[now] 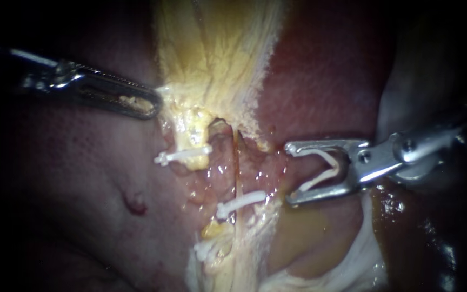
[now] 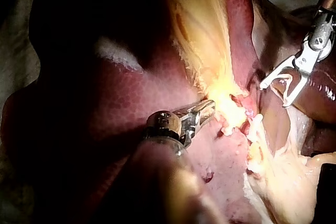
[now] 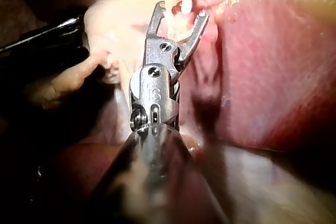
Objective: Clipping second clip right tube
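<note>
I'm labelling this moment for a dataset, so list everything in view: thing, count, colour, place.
liver: one, dark red, on both sides of the endoscope view.
yellow tissue: one band, pale yellow, running down the middle.
placed clips: three, white, across the strands in the middle, one below another; the lowest is partly hidden.
loaded clip: one, white, between the right instrument's jaws.
red spot: one, dark red, on the liver left of the placed clips.
left instrument: one, grey metal, coming in from the left; jaws shut on the edge of the yellow tissue.
right instrument: one, silver, coming in from the right; jaws spread wide, holding the loaded clip.
</note>
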Robot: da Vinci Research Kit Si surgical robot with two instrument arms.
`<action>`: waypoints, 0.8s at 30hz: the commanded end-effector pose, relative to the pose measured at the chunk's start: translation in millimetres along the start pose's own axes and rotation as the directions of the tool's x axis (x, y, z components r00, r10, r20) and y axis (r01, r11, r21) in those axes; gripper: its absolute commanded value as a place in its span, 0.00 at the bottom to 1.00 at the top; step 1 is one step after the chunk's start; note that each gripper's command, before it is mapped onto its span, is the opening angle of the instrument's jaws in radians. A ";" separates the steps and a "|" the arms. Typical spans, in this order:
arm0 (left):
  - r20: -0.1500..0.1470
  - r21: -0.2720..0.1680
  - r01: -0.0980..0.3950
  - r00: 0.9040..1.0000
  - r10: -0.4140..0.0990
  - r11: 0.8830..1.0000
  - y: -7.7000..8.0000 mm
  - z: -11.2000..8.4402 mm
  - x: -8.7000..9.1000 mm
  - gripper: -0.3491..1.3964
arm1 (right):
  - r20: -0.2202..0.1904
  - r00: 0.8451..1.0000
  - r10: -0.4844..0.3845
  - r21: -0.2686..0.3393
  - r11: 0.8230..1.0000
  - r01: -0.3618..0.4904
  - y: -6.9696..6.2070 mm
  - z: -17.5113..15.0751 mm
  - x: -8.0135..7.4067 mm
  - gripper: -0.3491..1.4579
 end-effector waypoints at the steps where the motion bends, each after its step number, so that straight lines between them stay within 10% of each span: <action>1: 0.000 0.000 0.001 1.000 -0.001 1.000 0.0 0.0 0.0 0.00 | -0.001 1.000 0.014 -0.002 1.000 -0.014 0.1 0.5 -0.1 0.47; 24: -0.001 0.000 0.001 1.000 -0.001 1.000 -0.4 0.1 0.0 0.00 | 0.001 0.963 0.269 0.073 0.960 -0.269 3.3 7.2 -5.5 0.47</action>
